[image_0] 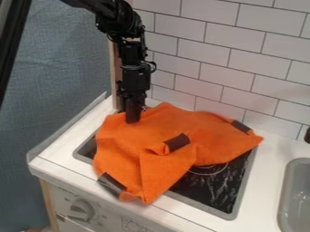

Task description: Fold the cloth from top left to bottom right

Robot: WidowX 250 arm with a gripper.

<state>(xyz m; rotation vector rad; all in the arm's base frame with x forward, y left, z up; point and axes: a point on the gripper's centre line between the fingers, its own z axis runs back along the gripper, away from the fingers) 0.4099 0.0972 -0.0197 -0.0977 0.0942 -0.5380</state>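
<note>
Gripper: black two-finger gripper (133, 118), pointing down at the upper left part of the cloth, tip end right at the fabric; whether it is spread, pressed together or pinching cloth, cannot tell.
Arm: black jointed robot arm (134, 72), in from the top edge toward the left, forearm close to upright in front of the tiles.
Cloth: bright orange fabric cloth (163, 129), rumpled, lying over much of the cooktop; its right tip and lower end reach onto the white counter.
Folds: a creased flap near the cloth's middle, loose ridges running from there down to the lower end.
Patches: three dark brown strips on the cloth; middle strip (176, 142) on the flap, right strip (241, 126) by the upper right edge, lower strip (112, 183) at the lower left edge.
Cooktop: black glossy cooktop with grey rim (224, 192), bare at its lower right; part of a thin burner ring (209, 169) beside the cloth.
Counter: white countertop (263, 167) around the cooktop.
Stove front: pale panel with round grey knob (80, 210), below the counter edge.
Sink: grey basin (283, 199), at right, apart from the cloth.
Behind: white brick-pattern tiles (233, 59); blue-grey textured backdrop (60, 68) to the left.
</note>
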